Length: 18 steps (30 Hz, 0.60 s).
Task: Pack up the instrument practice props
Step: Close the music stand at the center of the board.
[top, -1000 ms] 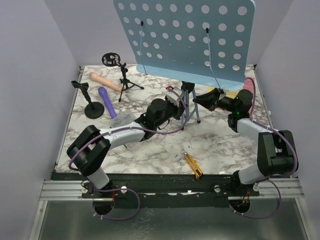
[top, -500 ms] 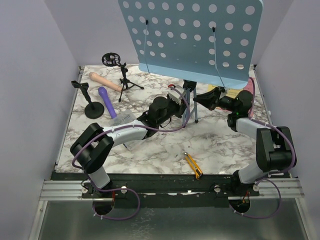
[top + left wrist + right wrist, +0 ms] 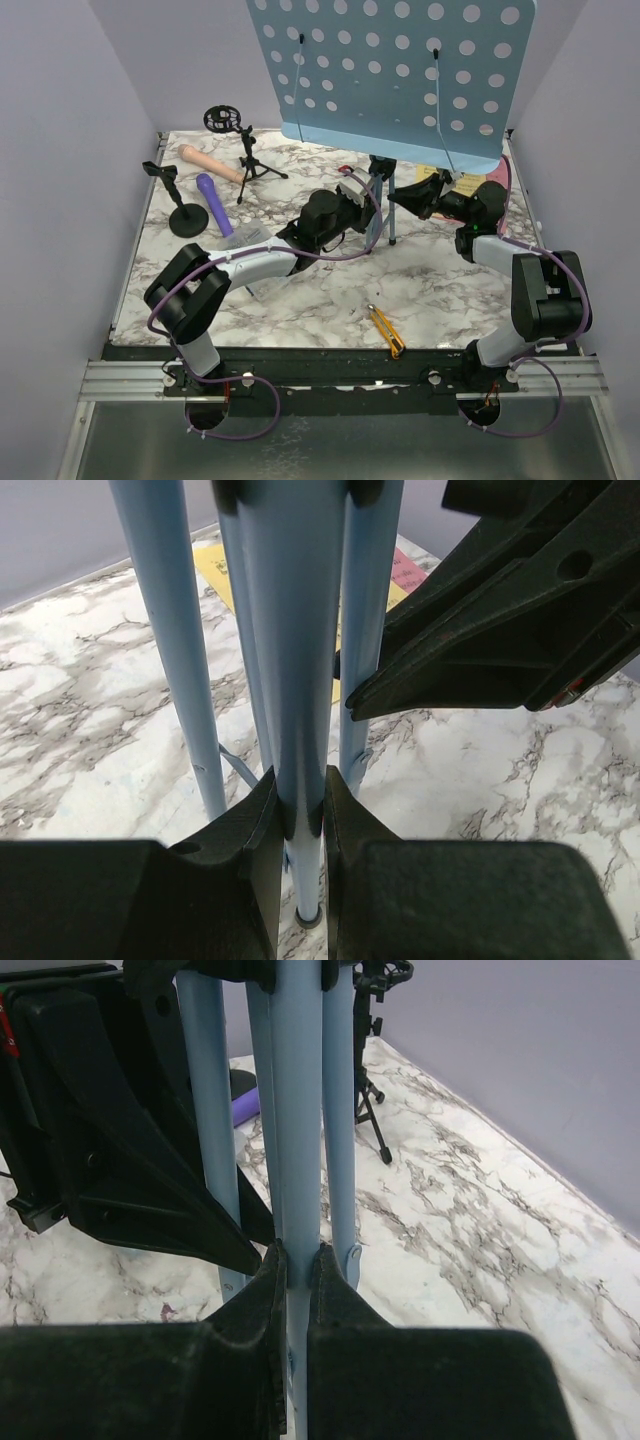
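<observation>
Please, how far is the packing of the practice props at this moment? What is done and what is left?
Done: nothing looks packed yet. In hand: the left gripper and the right gripper are both shut on the legs of the upright music rack. Left: the beige microphone, the purple microphone, the round-base mic mount, the tripod mic mount, the yellow page and the pink page are loose on the table.

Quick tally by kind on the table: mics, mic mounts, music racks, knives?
Mics: 2 (beige mic, purple mic)
Mic mounts: 2 (round-base mount, tripod mount)
Music rack: 1
Utility knife: 1
Total: 6
</observation>
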### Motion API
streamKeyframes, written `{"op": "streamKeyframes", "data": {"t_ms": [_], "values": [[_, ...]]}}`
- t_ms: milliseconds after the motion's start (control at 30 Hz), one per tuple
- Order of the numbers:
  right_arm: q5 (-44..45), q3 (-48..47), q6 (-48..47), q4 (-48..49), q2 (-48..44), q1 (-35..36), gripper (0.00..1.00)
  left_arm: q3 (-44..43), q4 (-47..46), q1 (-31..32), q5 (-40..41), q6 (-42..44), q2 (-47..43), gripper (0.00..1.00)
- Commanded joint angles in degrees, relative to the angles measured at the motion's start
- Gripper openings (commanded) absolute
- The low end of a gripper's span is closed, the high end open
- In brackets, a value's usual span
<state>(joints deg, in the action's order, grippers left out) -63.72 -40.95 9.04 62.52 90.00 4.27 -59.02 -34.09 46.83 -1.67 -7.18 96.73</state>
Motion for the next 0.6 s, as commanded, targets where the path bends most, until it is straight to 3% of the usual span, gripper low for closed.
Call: {"op": "streamKeyframes", "data": {"t_ms": [0,367,567], "values": [[-3.98,0.51,-0.18,-3.84,0.98,1.26,0.0,-3.3,-12.27,0.29,-2.5,-2.73,-1.99,0.07],[-3.52,0.07,-0.77,-5.46,1.67,1.18,0.0,2.45,-12.32,0.24,-0.62,-4.25,-7.41,0.43],[-3.47,-0.02,-1.52,-6.05,1.72,1.18,0.0,4.58,-12.22,0.12,-0.23,-4.5,-10.12,0.51]]}}
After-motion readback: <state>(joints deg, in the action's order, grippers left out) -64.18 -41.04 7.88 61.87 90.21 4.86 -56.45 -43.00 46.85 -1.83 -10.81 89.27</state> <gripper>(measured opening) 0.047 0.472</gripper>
